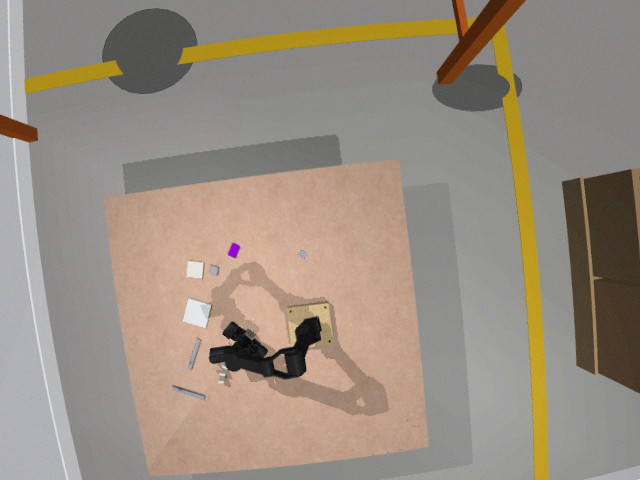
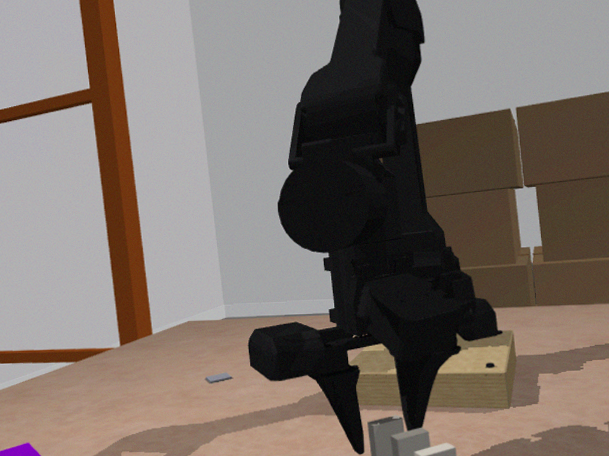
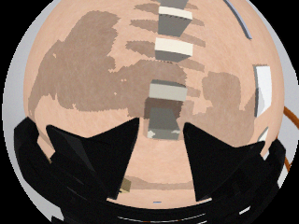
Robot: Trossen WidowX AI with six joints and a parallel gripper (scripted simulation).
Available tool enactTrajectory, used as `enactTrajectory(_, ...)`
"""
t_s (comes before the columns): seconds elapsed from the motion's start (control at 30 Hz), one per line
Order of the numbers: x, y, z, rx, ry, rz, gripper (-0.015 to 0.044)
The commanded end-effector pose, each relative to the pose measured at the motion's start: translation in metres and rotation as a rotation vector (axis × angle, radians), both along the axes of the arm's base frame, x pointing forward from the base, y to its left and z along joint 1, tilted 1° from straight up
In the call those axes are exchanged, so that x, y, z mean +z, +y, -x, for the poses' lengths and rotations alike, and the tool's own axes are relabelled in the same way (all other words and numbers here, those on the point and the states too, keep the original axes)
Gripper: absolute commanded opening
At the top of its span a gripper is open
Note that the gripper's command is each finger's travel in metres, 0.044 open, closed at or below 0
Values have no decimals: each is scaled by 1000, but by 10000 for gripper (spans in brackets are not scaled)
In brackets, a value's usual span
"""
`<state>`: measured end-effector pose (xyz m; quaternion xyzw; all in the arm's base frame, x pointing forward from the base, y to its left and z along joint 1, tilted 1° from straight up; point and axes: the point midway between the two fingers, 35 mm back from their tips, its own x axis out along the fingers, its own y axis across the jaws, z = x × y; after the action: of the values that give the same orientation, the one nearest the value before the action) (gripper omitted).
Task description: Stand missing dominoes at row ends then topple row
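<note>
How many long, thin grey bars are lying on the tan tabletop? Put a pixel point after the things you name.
2. In the top view, the upper bar [image 1: 194, 353] [image 3: 239, 18] lies left of the black arm [image 1: 253, 364] [image 2: 353, 115], the lower bar [image 1: 188, 392] below it. The arm could hide others.
</note>
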<state>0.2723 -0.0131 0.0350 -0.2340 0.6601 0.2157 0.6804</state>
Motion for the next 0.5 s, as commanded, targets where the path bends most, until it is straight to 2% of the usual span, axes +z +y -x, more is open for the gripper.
enactTrajectory(0.0,-1,0,0,1,3,-1,317)
enactTrajectory(0.17,-1,0,0,1,3,-1,440)
enactTrajectory(0.3,8,0,-2,0,3,0,440)
enactTrajectory(0.47,79,1,-4,-7,2,8,440)
